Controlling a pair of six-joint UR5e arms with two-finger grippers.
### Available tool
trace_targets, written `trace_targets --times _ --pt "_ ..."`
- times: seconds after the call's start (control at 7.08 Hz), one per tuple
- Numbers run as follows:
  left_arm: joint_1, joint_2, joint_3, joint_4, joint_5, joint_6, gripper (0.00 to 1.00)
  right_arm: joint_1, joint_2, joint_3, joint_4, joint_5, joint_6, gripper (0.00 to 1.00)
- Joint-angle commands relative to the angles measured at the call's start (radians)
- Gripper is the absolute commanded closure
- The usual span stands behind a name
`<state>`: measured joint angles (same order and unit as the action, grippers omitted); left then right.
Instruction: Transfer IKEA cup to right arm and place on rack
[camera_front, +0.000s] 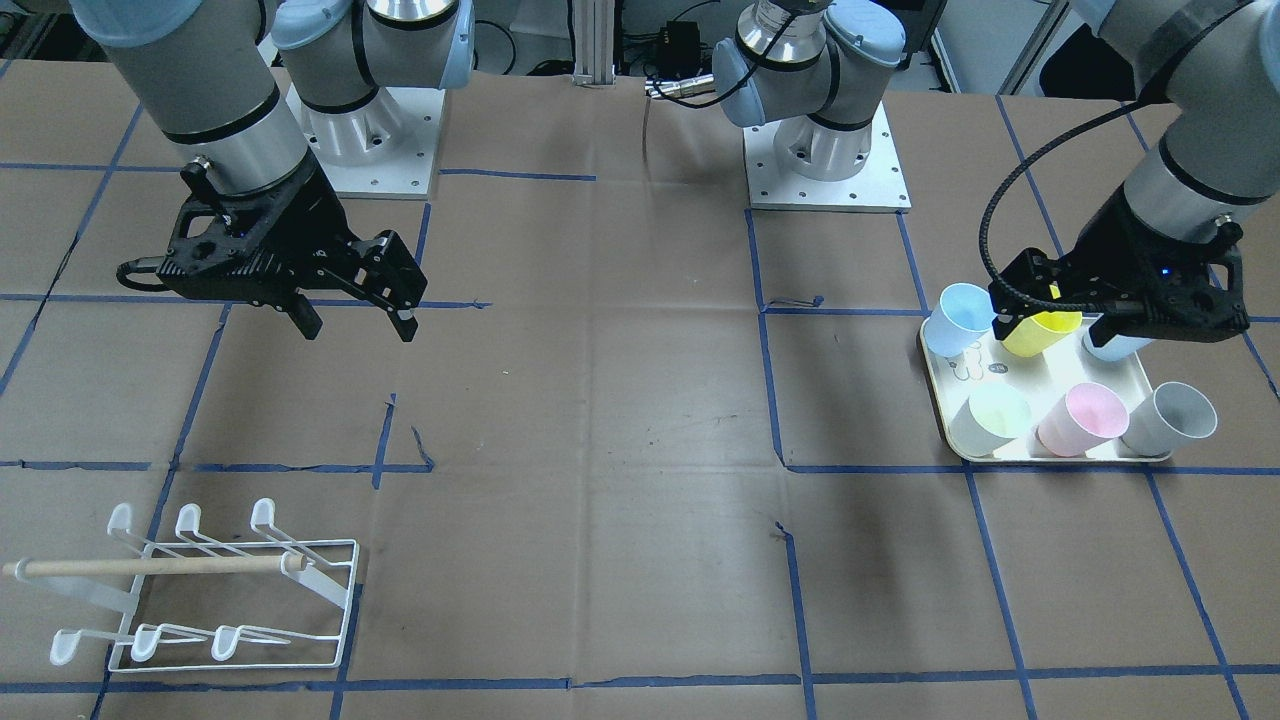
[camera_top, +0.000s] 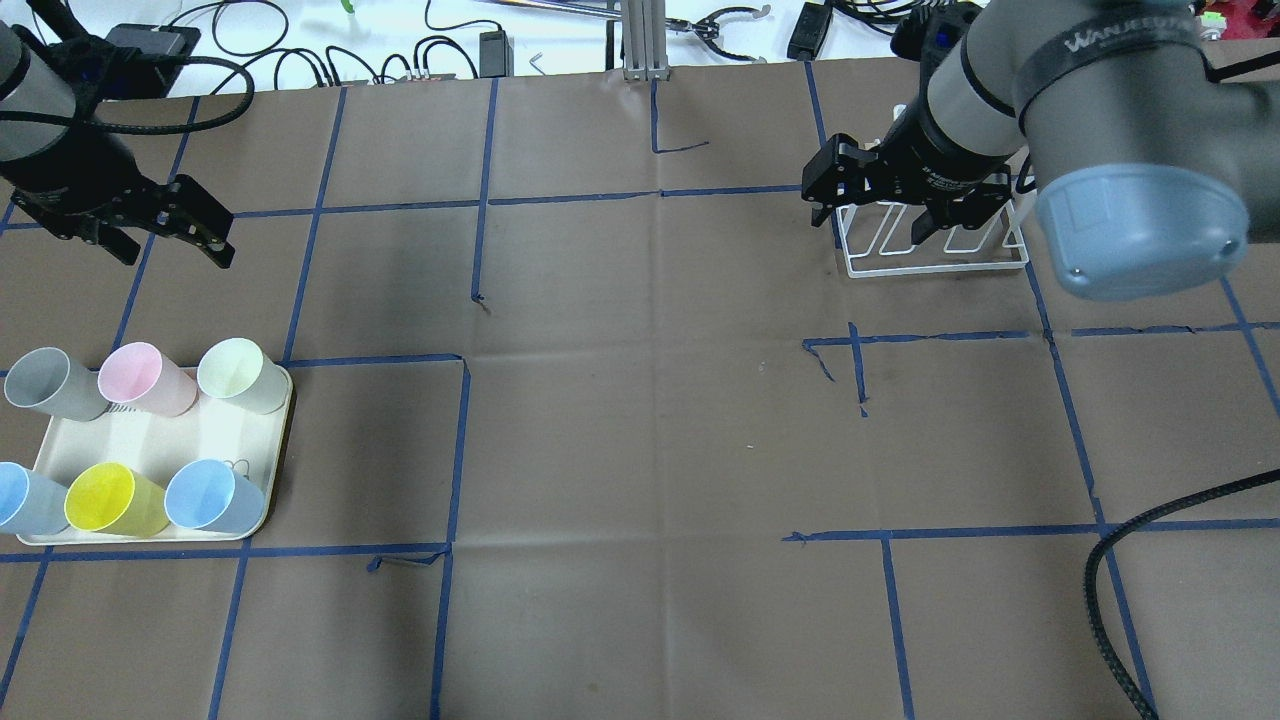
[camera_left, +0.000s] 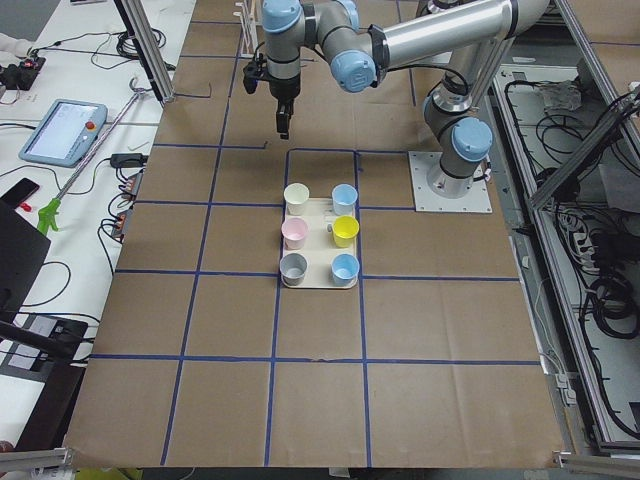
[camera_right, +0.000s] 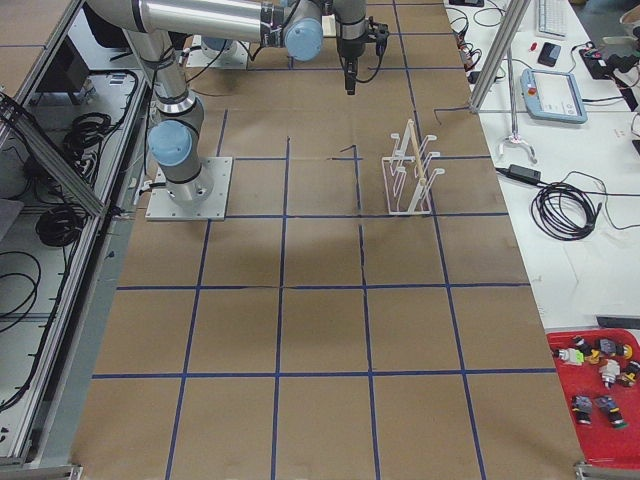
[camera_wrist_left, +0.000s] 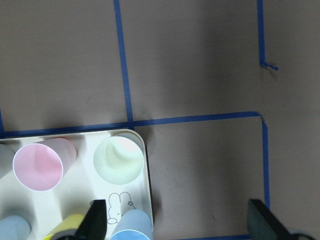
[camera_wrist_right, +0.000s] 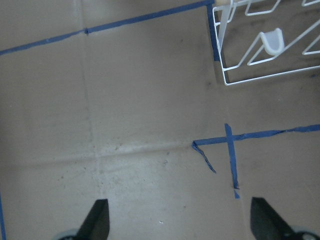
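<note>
The job is at its first step: no cup has been lifted. The left pincer hangs high over the left end of the counter, wide and empty. Its wrist view puts the corner of the tray near the middle of the picture.

All six cups stand upright on the tray. The grey cup, pink cup and green cup form the far row. The yellow cup stands between two blue cups in the near row.

To do this well, I would centre the pincer over one cup before coming down and line the fingers up with the gaps beside it, as neighbours stand close. A grip on the upper wall, leaving the lower body free, would give the other arm something to take.

The right pincer is also wide and empty. It hovers at the right end, with the rack on the counter on that side, its pegs bare.

Nothing shows which cup is meant. How high the left pincer sits above the rims is hard to judge. From across the counter it covers part of the yellow cup and of a blue one. From overhead, the right arm hides much of the rack, and the leftmost blue cup is cut by the frame edge.
</note>
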<state>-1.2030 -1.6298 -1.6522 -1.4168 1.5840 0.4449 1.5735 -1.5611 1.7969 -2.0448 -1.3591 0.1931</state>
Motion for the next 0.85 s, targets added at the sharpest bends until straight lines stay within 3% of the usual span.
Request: trace_targets --times 0.0,0.14,0.28,0.42,0.71 --pt "0.04 -0.005 -0.026 0.048 -0.001 0.041 0.0 -0.001 -0.002 0.077 -0.175 0.113 0.259 0.0" --pt "0.04 -0.013 -0.053 0.094 -0.001 0.04 0.0 0.002 -0.005 0.091 -0.192 0.161 0.545 0.0" --pt "0.04 -0.042 -0.085 0.154 0.001 0.04 0.0 0.003 -0.005 0.111 -0.192 0.255 0.695 0.0" --pt "0.036 -0.077 -0.112 0.217 0.001 0.035 0.0 0.013 -0.005 0.157 -0.234 0.287 0.715 0.0" --pt "0.033 -0.114 -0.174 0.277 -0.001 0.034 0.0 0.017 0.007 0.317 -0.619 0.29 0.718 0.0"
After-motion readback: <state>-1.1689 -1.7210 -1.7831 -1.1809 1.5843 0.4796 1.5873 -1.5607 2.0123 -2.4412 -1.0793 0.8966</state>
